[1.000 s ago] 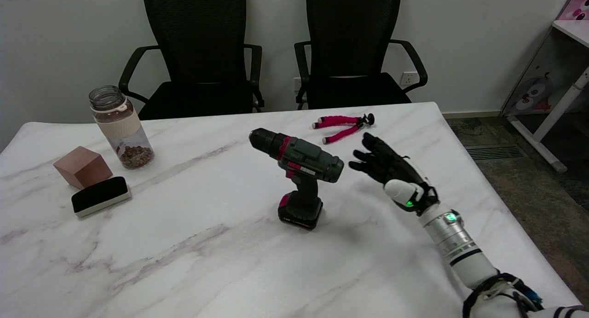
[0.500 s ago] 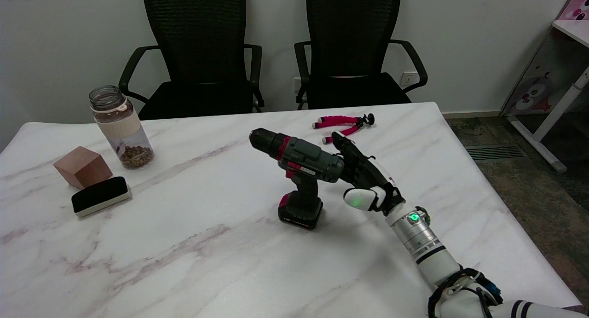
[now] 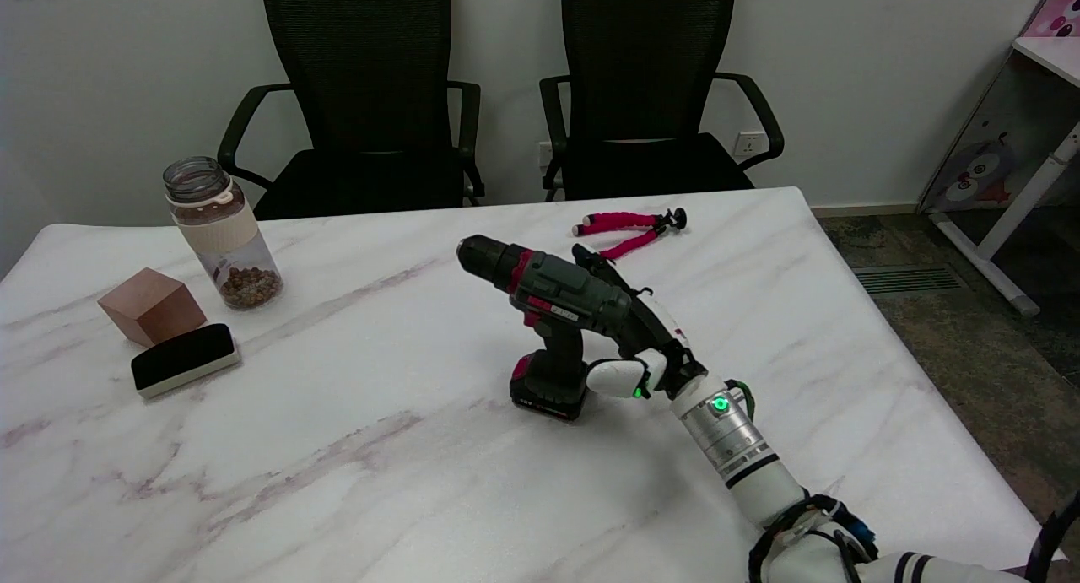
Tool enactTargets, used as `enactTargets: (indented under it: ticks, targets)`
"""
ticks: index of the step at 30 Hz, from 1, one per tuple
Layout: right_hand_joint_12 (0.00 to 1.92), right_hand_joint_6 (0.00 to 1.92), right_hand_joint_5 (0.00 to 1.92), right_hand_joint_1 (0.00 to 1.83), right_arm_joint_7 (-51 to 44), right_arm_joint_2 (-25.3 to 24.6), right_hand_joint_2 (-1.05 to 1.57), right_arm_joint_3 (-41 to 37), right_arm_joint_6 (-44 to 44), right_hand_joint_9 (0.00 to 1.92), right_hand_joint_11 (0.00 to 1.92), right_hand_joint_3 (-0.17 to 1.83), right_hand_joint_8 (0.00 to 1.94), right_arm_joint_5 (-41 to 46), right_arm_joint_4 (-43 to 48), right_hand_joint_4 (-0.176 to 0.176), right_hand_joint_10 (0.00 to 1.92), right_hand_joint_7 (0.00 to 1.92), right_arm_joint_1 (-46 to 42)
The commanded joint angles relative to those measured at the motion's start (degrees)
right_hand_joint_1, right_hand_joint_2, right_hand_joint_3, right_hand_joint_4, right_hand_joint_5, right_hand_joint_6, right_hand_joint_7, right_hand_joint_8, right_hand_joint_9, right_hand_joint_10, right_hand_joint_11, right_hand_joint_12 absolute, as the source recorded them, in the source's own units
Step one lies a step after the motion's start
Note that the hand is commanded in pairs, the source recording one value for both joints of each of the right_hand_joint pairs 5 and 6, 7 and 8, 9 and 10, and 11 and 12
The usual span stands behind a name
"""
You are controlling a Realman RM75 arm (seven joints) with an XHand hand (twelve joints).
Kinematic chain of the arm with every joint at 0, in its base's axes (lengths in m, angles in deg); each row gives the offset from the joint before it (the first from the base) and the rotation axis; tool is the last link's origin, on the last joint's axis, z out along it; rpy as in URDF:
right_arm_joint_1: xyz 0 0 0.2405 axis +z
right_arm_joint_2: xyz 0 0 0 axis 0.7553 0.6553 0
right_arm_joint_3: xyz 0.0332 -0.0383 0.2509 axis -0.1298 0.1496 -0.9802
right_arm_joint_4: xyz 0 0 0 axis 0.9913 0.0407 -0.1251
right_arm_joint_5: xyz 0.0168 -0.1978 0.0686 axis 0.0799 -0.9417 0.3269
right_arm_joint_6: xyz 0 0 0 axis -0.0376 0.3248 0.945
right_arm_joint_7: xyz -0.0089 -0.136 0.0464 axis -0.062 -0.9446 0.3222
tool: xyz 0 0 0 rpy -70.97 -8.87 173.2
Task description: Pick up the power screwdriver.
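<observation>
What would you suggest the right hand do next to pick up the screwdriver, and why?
Probably close the fingers around the grip: the right hand is right behind the screwdriver, apparently not yet wrapped around it, and the screwdriver stands upright on the table.

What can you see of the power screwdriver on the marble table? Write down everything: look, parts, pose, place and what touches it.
The power screwdriver is dark grey-green plastic with red accents and a black chuck pointing to the upper left. It stands upright on its black-and-red battery base, near the middle of the white marble table. A short grip joins body and base. The right hand is right against its rear end and grip; the fingers have not yet closed round it. The tool is not yet lifted.
</observation>
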Motion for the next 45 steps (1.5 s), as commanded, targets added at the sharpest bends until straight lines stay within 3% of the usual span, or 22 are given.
enactTargets:
  ticks: [1, 32, 45]
  targets:
    - [0.41, 0.0, 0.0, 0.91, -3.7, -5.9, -0.16, 1.1, 0.3, 0.29, 0.41, 0.51, 0.0, -0.7, 4.8, -0.016, 0.29, 0.0, 4.4]
    - [0.45, 0.0, 0.0, 0.92, -3.2, -7.6, 0.01, 2.9, 1.1, 0.33, 0.45, 0.51, 0.0, -0.2, 6.2, -0.018, 0.33, 0.0, 6.0]
    - [0.93, 0.0, 0.0, 0.96, -3.1, -7.6, 0.09, 2.9, 1.9, 0.63, 0.93, 0.52, 0.0, -0.2, 6.2, -0.024, 0.63, 0.0, 6.0]
